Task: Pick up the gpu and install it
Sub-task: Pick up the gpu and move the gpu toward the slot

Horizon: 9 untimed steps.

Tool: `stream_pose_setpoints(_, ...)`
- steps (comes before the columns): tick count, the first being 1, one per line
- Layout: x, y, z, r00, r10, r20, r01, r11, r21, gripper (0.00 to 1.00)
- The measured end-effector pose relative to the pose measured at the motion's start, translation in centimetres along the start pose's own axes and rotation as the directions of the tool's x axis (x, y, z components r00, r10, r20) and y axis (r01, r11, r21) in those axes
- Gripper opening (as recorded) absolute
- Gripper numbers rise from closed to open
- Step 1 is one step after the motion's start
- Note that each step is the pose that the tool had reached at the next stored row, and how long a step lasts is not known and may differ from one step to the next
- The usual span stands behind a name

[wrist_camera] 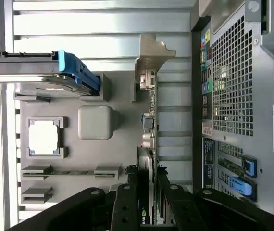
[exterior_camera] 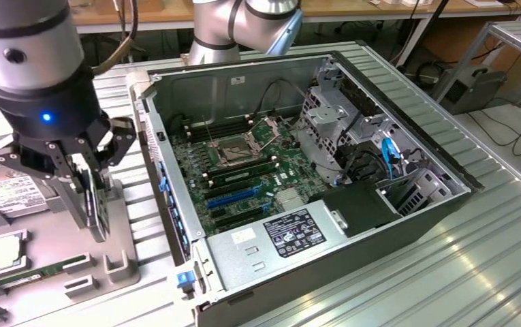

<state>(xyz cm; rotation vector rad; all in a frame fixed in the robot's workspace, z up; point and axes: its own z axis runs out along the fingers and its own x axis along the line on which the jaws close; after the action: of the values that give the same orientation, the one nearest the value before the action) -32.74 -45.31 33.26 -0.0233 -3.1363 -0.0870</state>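
One open computer case (exterior_camera: 379, 252) takes up your exterior view's right, its near wall just beside the grey tray (exterior_camera: 47, 228). Your gripper (exterior_camera: 88, 197) is clamped on the gpu (wrist_camera: 149, 115), held on edge over the tray, outside the case. You cannot tell whether its lower edge touches the tray.

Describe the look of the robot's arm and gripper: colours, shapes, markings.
The arm is a thick silver-grey cylinder with a round grey cap. The gripper below it is black, its round body bearing a small glowing blue light. Its fingers are black jointed linkages with silver pivot bolts.
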Motion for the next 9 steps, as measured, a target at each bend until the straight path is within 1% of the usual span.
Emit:
stream_pose_setpoints(2, -0.1, 0.07, -1.19, 1.0, 0.0, 0.0001, 0.0, 1.0, -0.001, 0.26)
stream_pose_setpoints(3, -0.3, 0.11, -2.11, 1.0, 0.0, 0.0001, 0.0, 1.0, -0.0012, 0.26)
stream_pose_setpoints(4, -0.4, 0.15, -2.75, 1.0, 0.0, 0.0001, 0.0, 1.0, -0.0013, 0.26)
stream_pose_setpoints(8, -0.9, 0.23, -4.63, 1.0, 0.0, 0.0, 0.0, 1.0, -0.0016, 0.26)
stream_pose_setpoints(9, -1.2, 0.26, -5.3, 1.0, 0.0, 0.0002, 0.0, 1.0, -0.0019, 0.26)
